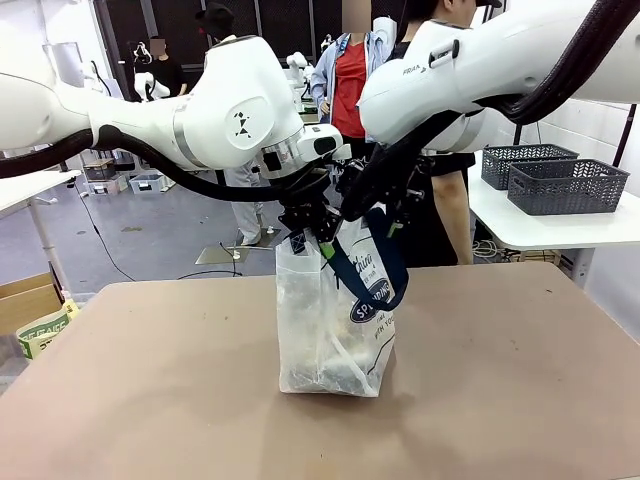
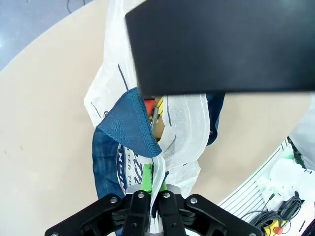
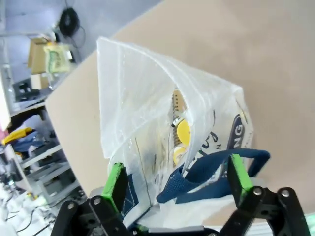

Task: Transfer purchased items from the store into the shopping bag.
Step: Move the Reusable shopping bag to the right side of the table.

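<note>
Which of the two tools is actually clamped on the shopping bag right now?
The left tool, pinching the shopping bag's rim between closed green pads; the right tool stands wide open around a navy handle.

Hidden/unclear bits
Shopping bag [image 1: 335, 330] contents were blurred thru plastic; yellow round items [image 3: 182, 130] couldn't be ID'd. Logo lettering [image 1: 373, 300] was partly covered by a strap. A black block [image 2: 221, 46] hid the bag's far side in left wrist view.
</note>
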`<state>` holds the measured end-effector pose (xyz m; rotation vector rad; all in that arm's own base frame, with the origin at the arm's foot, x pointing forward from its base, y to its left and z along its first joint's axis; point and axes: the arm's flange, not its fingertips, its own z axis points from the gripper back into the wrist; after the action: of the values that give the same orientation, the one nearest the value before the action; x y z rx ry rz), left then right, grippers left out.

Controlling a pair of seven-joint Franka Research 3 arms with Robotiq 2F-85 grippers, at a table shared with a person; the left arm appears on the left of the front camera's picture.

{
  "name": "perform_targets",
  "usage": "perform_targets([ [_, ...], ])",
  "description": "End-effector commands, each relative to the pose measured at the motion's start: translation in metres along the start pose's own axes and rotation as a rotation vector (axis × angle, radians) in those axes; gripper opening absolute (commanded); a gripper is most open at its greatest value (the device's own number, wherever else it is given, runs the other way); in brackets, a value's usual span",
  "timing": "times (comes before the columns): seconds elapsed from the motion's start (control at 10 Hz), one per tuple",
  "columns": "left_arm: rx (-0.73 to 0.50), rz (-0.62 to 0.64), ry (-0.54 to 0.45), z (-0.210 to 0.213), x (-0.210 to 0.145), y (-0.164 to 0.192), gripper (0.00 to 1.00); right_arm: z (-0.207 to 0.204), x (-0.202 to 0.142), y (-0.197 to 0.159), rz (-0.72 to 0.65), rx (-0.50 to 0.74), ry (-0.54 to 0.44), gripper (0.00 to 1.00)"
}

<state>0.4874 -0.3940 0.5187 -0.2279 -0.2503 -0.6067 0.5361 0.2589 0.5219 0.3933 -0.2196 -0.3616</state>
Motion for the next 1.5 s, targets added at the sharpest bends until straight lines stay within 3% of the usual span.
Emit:
perform_targets([
  [0.0, -0.001, 0.0, -0.003, 0.001, 0.0, 0.0, 0.0, 0.007, 0.001, -0.021, 0.011, 0.091, 0.012, 1.0],
  [0.4, -0.001, 0.0, -0.003, 0.001, 0.0, 0.0, 0.0, 0.045, 0.015, -0.062, 0.191, 0.134, 0.053, 1.0],
  [0.6, -0.001, 0.0, -0.003, 0.001, 0.0, 0.0, 0.0, 0.064, 0.014, -0.072, 0.293, 0.154, 0.025, 1.0],
  [0.9, -0.001, 0.0, -0.003, 0.001, 0.0, 0.0, 0.0, 0.079, 0.007, -0.08, 0.307, 0.086, -0.019, 1.0],
  [1.4, -0.001, 0.0, -0.003, 0.001, 0.0, 0.0, 0.0, 0.081, 0.016, -0.069, 0.289, 0.125, -0.004, 1.0],
])
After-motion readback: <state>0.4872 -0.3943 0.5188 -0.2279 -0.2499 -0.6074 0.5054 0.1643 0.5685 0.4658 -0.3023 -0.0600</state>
